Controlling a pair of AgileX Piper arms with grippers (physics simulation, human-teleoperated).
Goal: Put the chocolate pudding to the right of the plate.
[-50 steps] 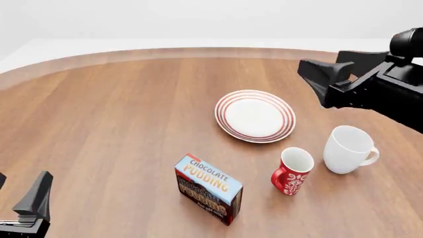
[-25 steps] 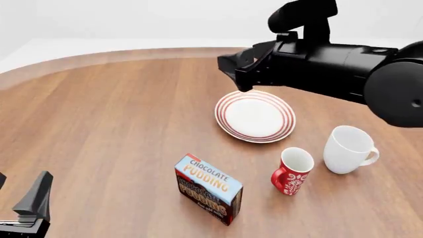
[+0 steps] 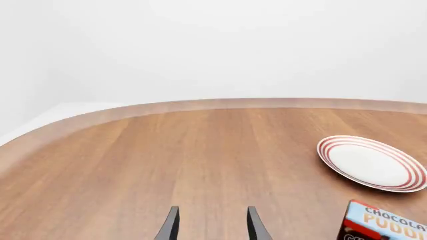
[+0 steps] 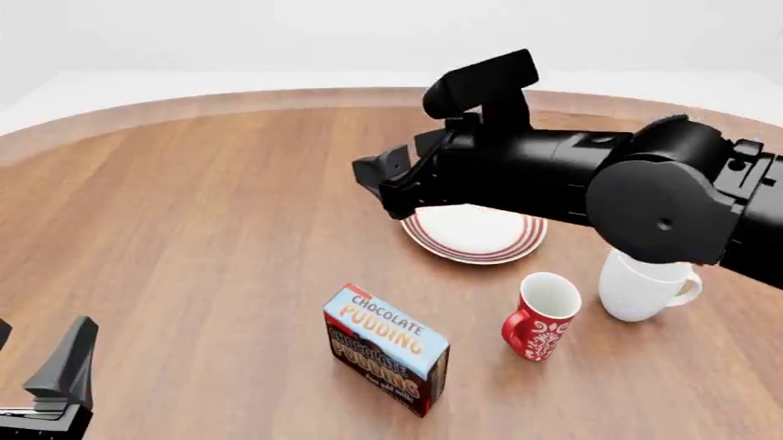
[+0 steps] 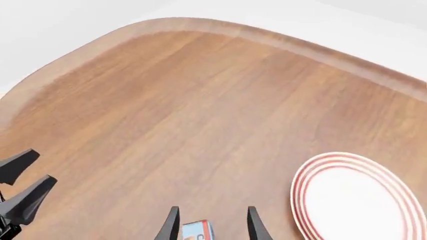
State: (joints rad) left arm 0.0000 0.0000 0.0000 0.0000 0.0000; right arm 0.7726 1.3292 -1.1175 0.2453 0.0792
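The right arm's jaws [image 5: 210, 225] stand parted and empty – the blue-topped, brown-fronted chocolate pudding carton [image 4: 385, 348] sits between and beyond their tips, upright on the wooden worktop [image 4: 208, 229]; the red-ringed round white plate [image 4: 483, 234] lies off to one side; better to descend squarely and close across its narrow faces.
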